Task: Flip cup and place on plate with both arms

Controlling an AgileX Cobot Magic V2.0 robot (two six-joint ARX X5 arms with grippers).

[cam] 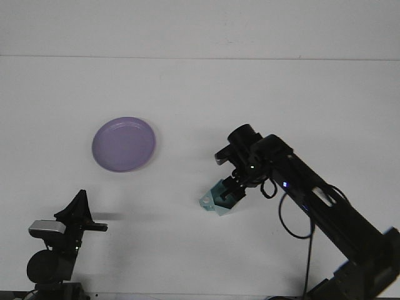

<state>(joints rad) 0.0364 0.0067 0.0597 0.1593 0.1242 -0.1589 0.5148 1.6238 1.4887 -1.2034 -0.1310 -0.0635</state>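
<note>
A white worktop (206,94) fills the front view, with a purple plate (124,144) lying flat on its left half, roughly midway between the far and near edges. The plate carries nothing.

The right arm (312,200) reaches in from the near right corner toward the middle of the worktop. Its right gripper (224,199) points down and to the left, and its dark fingers (228,192) are closed around a pale teal cup (210,203). The cup is tilted, with one lighter end showing toward the lower left; whether that end is the rim or the base cannot be told. It sits low over the worktop just right of centre, nearer the near edge than the far one, and it is hard to tell whether it touches the surface. A dark cable (294,219) loops beside the arm. The cup is well apart from the plate, off to the plate's right and nearer the near edge.

The left arm (50,262) stands at the near left corner, below the plate. Its left gripper (80,209) appears as a dark pointed shape aimed upward, holding nothing; how far its fingers are parted cannot be told from this angle.
</note>
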